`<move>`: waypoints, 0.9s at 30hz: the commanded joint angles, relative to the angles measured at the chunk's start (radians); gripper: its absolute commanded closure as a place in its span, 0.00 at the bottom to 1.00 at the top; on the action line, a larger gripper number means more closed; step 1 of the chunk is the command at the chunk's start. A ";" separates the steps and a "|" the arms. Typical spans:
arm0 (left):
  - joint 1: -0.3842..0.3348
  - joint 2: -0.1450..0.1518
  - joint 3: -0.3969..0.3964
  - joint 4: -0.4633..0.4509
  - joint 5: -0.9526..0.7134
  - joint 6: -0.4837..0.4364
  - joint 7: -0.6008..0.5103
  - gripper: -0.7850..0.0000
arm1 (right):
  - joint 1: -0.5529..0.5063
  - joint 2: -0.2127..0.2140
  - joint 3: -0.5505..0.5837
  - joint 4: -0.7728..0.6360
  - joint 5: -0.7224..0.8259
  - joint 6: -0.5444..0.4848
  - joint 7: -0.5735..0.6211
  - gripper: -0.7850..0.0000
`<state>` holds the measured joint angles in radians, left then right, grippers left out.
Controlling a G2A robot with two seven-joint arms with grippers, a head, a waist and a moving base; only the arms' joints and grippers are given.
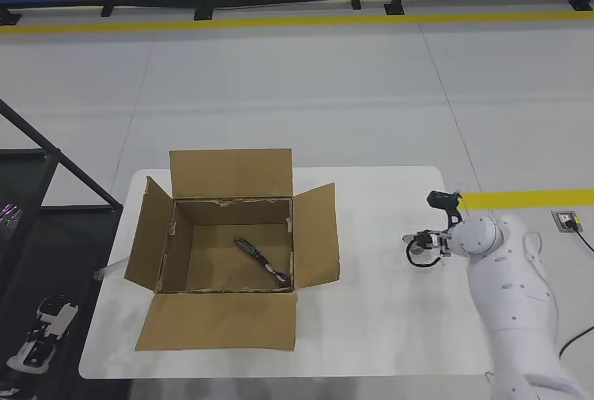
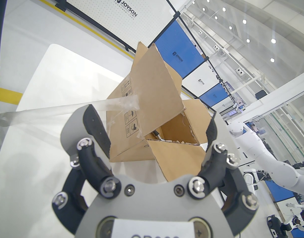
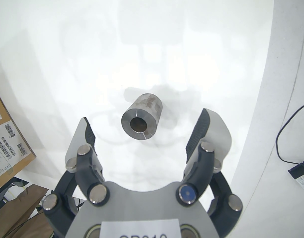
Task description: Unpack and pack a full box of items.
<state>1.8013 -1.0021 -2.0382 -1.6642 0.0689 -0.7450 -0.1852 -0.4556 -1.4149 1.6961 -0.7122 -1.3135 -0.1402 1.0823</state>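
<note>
An open cardboard box (image 1: 232, 235) stands mid-table with all flaps spread. Inside it lies a slim tool with a dark green handle (image 1: 260, 258), its tip also peeking out in the left wrist view (image 2: 157, 134). Right of the box, a short metal cylinder with a bore (image 3: 142, 120) stands upright on the white table. My right gripper (image 3: 145, 116) hovers over it, open, one finger on each side and neither touching; from above it is near the table's right edge (image 1: 422, 245). My left gripper (image 2: 152, 122) is open and empty, facing the box (image 2: 152, 105) from the table's left side.
A strip of clear tape (image 2: 67, 110) hangs off the box's left side. The white table (image 1: 377, 320) has rounded corners. A black rack (image 1: 17, 200) stands to the left. A floor socket with cable (image 1: 565, 222) lies to the right.
</note>
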 commanded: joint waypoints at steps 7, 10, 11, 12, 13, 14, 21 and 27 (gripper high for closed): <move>0.000 0.000 0.000 0.000 0.000 0.000 0.000 0.00 | 0.050 0.010 -0.024 0.117 0.016 -0.015 -0.049 0.66; 0.000 0.000 0.000 0.000 0.000 0.000 0.000 0.00 | 0.061 0.012 -0.035 0.131 0.023 -0.017 -0.068 0.95; 0.000 0.000 0.000 0.000 0.000 0.000 0.000 0.00 | 0.062 0.012 -0.041 0.126 0.024 -0.019 -0.076 1.00; 0.000 0.000 0.000 0.000 0.000 0.000 0.000 0.00 | 0.063 0.011 -0.048 0.114 0.022 -0.013 -0.082 1.00; 0.000 0.000 0.000 0.000 0.000 0.000 0.000 0.00 | 0.062 0.009 -0.059 0.092 0.019 -0.010 -0.084 1.00; 0.000 0.000 0.000 0.000 0.000 0.000 0.000 0.00 | 0.058 0.007 -0.072 0.061 0.015 -0.005 -0.085 1.00; 0.000 0.000 0.000 0.000 0.000 0.000 0.000 0.00 | -0.115 -0.037 -0.286 -0.595 -0.044 0.141 0.028 1.00; 0.000 0.000 0.000 0.000 0.000 0.000 0.000 0.00 | -0.187 -0.058 -0.518 -1.030 -0.188 0.188 0.121 1.00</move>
<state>1.8013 -1.0021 -2.0382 -1.6642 0.0689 -0.7450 -0.1852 -0.6514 -1.4687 1.2289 -1.6802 -1.4894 0.0602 1.2068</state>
